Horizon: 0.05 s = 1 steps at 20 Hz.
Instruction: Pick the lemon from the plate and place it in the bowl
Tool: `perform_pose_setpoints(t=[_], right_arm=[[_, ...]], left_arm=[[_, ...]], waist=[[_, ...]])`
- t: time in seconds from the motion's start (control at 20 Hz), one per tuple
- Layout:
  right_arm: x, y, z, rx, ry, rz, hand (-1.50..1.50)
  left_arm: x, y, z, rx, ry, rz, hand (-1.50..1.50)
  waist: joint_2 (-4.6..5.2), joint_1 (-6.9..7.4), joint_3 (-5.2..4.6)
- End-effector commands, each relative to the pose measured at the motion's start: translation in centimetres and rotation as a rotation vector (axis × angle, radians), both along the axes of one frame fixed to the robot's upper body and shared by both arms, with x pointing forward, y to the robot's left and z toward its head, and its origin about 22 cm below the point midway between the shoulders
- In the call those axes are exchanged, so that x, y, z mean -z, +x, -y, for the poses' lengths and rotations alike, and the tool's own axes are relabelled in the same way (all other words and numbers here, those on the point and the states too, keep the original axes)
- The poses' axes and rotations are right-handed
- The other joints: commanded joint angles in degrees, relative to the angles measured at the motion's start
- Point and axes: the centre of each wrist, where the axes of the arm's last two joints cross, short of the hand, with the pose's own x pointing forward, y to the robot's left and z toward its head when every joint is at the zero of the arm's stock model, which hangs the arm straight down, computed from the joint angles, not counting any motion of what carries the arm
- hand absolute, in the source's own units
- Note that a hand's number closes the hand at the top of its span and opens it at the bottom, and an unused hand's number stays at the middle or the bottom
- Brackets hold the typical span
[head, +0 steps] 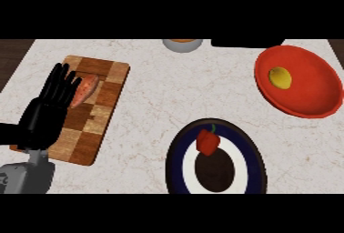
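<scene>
A yellow lemon (280, 77) lies on a red plate (316, 98) at the right of the counter. Nearer the front, in the middle, a dark blue bowl (176, 159) with a white inner ring holds a red pepper (207, 141). My left hand (48, 109) hovers at the far left over a cutting board, fingers straight and open, well away from the lemon. It holds nothing. No right hand shows in the head view.
Under the left hand is a checkered wooden cutting board (101, 109) with an orange-pink piece of food (85, 90) on it. A pale cup (182, 44) and a black object (247, 43) stand at the back edge. The counter's left edge runs by the board.
</scene>
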Motion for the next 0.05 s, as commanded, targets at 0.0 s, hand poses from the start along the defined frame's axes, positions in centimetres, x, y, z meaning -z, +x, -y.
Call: perform_pose_setpoints(t=[0.0], right_arm=[[-0.07, -1.92, 1.32, -0.023, -0.009, -0.025, -1.50]], left_arm=[[0.51, 0.04, -0.53, 0.006, 0.000, -0.018, 0.00]], waist=[[0.16, 0.18, 0.02]])
